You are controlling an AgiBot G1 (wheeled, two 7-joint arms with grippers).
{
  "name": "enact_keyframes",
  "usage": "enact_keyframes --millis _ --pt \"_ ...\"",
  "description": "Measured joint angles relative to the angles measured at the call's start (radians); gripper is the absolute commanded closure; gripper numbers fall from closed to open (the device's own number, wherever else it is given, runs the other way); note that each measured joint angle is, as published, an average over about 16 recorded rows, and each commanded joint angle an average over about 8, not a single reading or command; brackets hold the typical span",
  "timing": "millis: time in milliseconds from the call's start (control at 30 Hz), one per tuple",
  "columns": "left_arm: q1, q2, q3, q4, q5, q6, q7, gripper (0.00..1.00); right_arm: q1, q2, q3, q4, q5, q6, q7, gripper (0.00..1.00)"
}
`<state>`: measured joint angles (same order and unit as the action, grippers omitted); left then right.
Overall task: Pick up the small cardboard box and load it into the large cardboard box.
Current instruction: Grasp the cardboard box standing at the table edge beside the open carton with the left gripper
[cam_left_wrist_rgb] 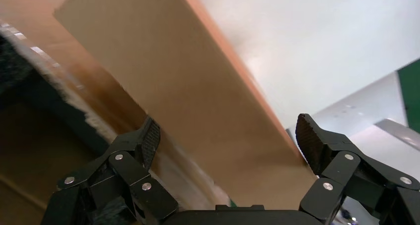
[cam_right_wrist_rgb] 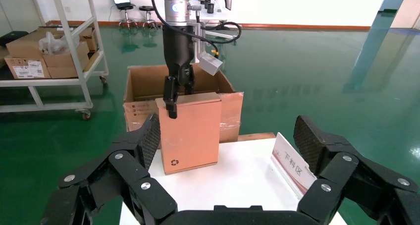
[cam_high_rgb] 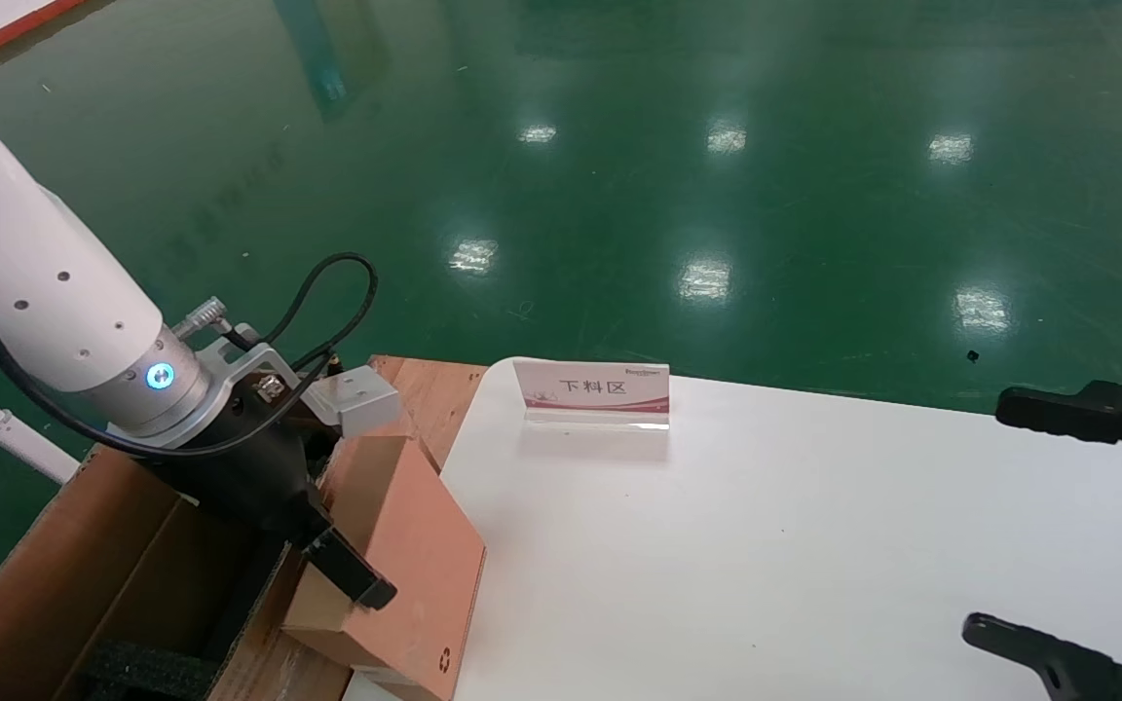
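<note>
Green glossy floor (cam_high_rgb: pixel 619 146) all around. White bench (cam_high_rgb: pixel 766 545) ahead, with the large cardboard box (cam_high_rgb: pixel 55 584) standing open just off its left edge, flaps up, black foam (cam_high_rgb: pixel 147 670) in the bottom. Beyond, in the right wrist view, a white wheeled rack (cam_right_wrist_rgb: pixel 49 51) stacked with cartons.

Small cardboard box (cam_high_rgb: pixel 400 560) upright at the bench's left edge, tilted toward the large carton, lower end touching the bench, recycling mark (cam_high_rgb: pixel 445 661) near its lower corner. Straddled at the top edge by the left gripper (cam_right_wrist_rgb: pixel 178 93): jaws open, not gripping it, 1 finger (cam_high_rgb: pixel 352 576) lying across the front face.

Right gripper (cam_high_rgb: pixel 1077 526) parked over the bench's right edge, jaws spread wide, holding nothing.

Small acrylic sign (cam_high_rgb: pixel 592 391) with printed characters near the far edge.
</note>
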<state>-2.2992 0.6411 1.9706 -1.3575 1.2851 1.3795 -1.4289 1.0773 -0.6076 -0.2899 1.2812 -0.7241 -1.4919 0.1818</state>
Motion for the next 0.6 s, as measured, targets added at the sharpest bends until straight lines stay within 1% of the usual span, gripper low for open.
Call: enact_keyframes --millis 233,467,500,600 --pt "0.009 0.004 0.006 -0.003 0.040 -0.036 -0.002 0.00 0.000 0.000 0.000 0.000 0.000 0.000 0.000 0.00" --pt "0.016 0.004 0.004 -0.004 0.048 -0.059 0.005 0.00 0.000 0.000 -0.001 0.000 0.000 0.000 0.000 0.00" --pt "0.016 0.004 0.004 -0.004 0.047 -0.060 0.006 0.02 0.000 0.000 -0.001 0.000 0.001 0.000 0.000 0.00" --pt "0.018 0.003 0.003 -0.005 0.046 -0.063 0.008 0.40 0.000 0.000 -0.001 0.000 0.001 0.001 0.000 0.00"
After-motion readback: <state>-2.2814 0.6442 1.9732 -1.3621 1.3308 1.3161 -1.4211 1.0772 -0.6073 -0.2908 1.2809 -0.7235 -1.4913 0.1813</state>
